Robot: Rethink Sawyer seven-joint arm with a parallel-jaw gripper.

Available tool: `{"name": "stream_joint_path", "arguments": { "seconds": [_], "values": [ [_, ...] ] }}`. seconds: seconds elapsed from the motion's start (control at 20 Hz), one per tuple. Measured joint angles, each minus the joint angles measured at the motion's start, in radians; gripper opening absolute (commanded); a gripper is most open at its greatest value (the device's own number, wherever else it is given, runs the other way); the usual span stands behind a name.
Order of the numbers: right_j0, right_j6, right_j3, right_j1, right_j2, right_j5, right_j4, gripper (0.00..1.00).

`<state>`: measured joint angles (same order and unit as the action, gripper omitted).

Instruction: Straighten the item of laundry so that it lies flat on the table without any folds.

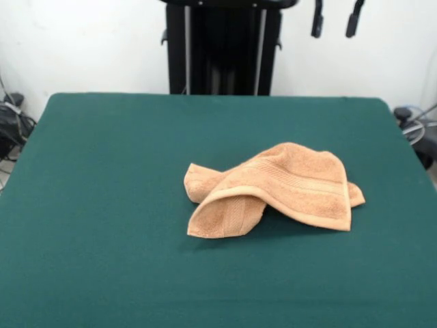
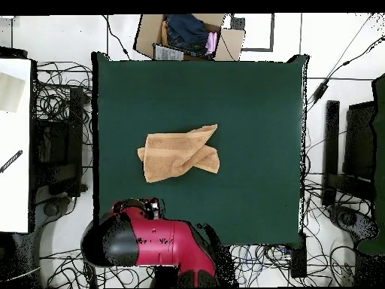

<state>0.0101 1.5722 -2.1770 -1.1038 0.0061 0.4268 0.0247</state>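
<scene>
The small orange-tan terry hand towel (image 1: 273,190) lies crumpled on the large counter covered in plain dark green felt-like cloth (image 1: 102,205), a little toward the pedestal-side edge from the middle and well clear of all four edges and corners. In the front view a ribbed border band runs across the raised upper layer, which arches over a darker hollow, while a second flap is tucked beneath it and juts out toward the camera-side edge. From overhead the towel (image 2: 180,154) reads as a long, doubled shape with one pointed corner aimed at the edge far from the robot. The robot's gripper (image 1: 336,18) hangs above the pedestal-side edge, drawn back from the cloth; its two dark tips stand apart with clear space between them, holding nothing. The red and black arm (image 2: 150,241) reaches out to one side of its base, partly over the counter's edge. The step in hand is judged to be the first grasp: a good pinch would take only the top layer, at a free corner or along the ribbed hem, then draw it outward toward open felt so the fold unrolls rather than drags the whole bundle. Nothing on the counter blocks this. Beyond the edges lie tangled cables (image 2: 56,98) and an open cardboard box holding dark cloth (image 2: 188,36), neither within the working path.
</scene>
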Motion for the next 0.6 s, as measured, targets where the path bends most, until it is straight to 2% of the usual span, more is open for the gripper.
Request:
{"name": "stream_joint_path", "arguments": {
  "seconds": [0.6],
  "values": [
    [0.001,0.0,0.0,0.0,0.005,0.0,0.012,1.0]
  ]
}}
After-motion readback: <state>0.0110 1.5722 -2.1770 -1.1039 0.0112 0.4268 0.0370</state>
